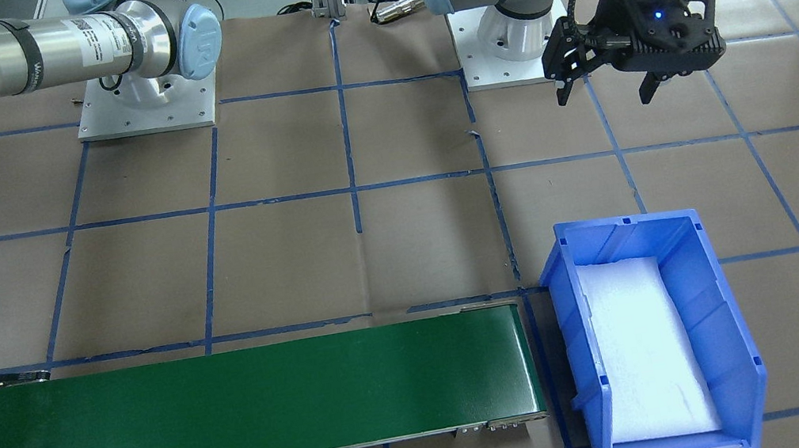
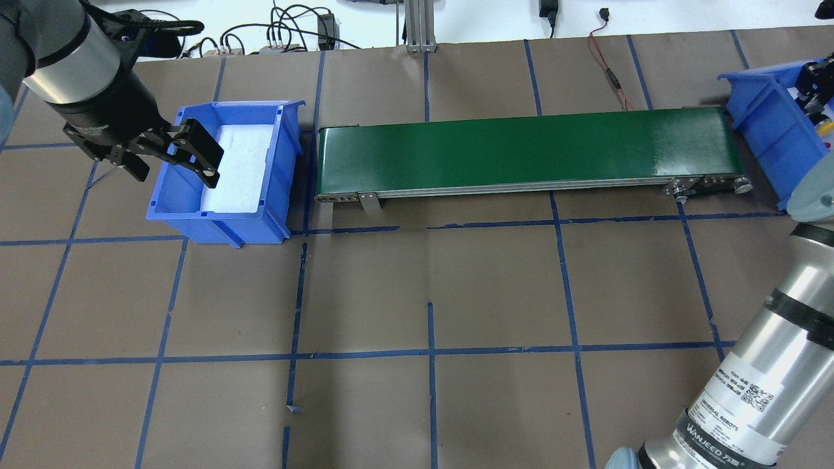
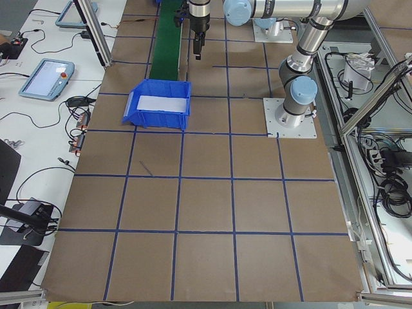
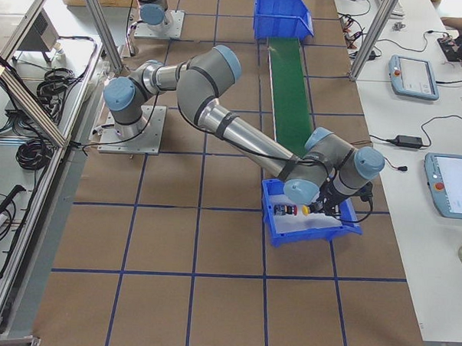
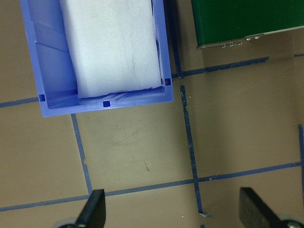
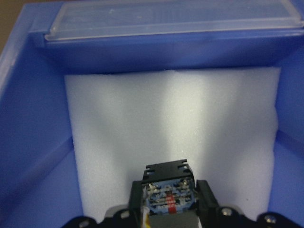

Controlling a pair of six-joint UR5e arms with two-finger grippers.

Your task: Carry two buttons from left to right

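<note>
While our right tool [image 6: 170,192] is opening around the yellow button [image 6: 169,204], whose contact block shows between the fingers over the white foam [image 6: 171,118] of the right bin [image 6: 28,118], we judge the step in hand to be setting this second piece down. Whether it already touches the pad we cannot tell. The red button [image 4: 289,211] lies in the same bin, near the tool in the side view. We should therefore lower straight onto bare foam, keeping apart from it, and part the fingers further only once the button rests on the pad. A drop from height could send it rolling against its neighbour. We would then lift vertically so the fingers do not drag the block over. Our left tool [image 5: 173,209] hangs released, fingers wide, over the brown surface [image 5: 142,156] just beside the left bin [image 5: 47,71]. No button shows on that bin's foam or on the green belt [image 2: 521,150] between the bins, so we judge the transport nearly finished.
</note>
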